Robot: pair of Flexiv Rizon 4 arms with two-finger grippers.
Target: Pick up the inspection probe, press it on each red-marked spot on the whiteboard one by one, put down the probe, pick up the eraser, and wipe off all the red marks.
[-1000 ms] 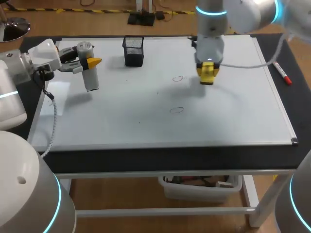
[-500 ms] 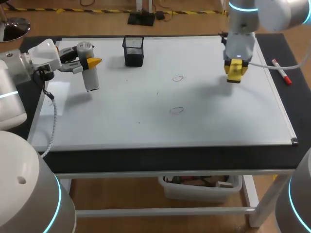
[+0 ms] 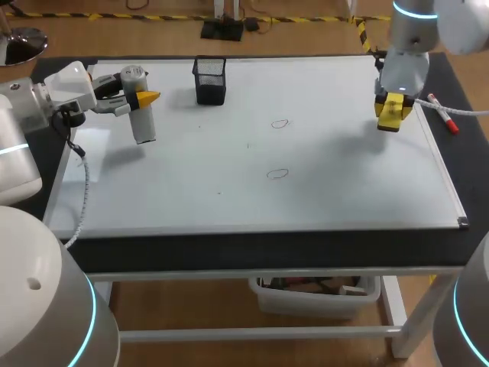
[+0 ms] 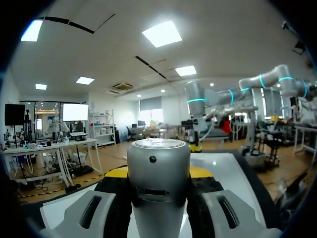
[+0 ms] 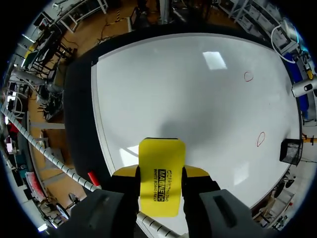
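Right claw [image 5: 160,172] closed across eraser [image 5: 162,151] width near one end, light stiff block, looks secure; left claw [image 3: 136,99] clamped round probe [image 3: 143,126], smooth rigid cylinder, might slip.

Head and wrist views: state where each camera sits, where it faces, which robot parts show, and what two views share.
Head: above and behind, looking down on the whiteboard; left arm and right arm show.
Left wrist: looks level across the whiteboard; left gripper holds the probe.
Right wrist: looks down at the whiteboard; right gripper holds the eraser.
Shared: head and right wrist both show two red marks.
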